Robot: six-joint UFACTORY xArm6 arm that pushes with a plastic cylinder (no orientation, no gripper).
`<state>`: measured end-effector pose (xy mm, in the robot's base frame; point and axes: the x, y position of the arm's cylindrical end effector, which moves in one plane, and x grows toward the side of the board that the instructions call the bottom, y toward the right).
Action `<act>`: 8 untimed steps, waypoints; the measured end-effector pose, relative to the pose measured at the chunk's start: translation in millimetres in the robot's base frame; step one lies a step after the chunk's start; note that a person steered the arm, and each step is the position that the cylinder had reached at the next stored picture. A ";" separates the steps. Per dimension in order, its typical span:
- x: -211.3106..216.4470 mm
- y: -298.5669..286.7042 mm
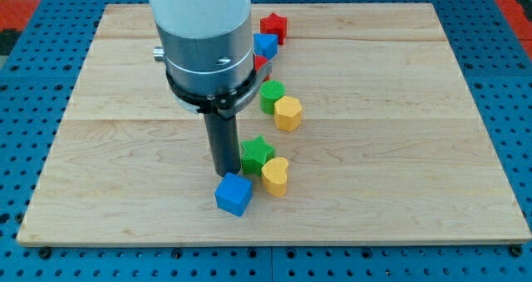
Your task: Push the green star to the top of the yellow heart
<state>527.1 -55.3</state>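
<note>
Wooden board, no legible writing

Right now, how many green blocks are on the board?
2. A green star touches my tip beside the yellow heart; a green round block sits higher up. The arm may hide more.
</note>
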 end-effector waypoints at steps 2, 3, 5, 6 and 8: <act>-0.3 -0.7; -2.2 0.3; -14.7 14.3; -16.2 28.0; -30.1 47.6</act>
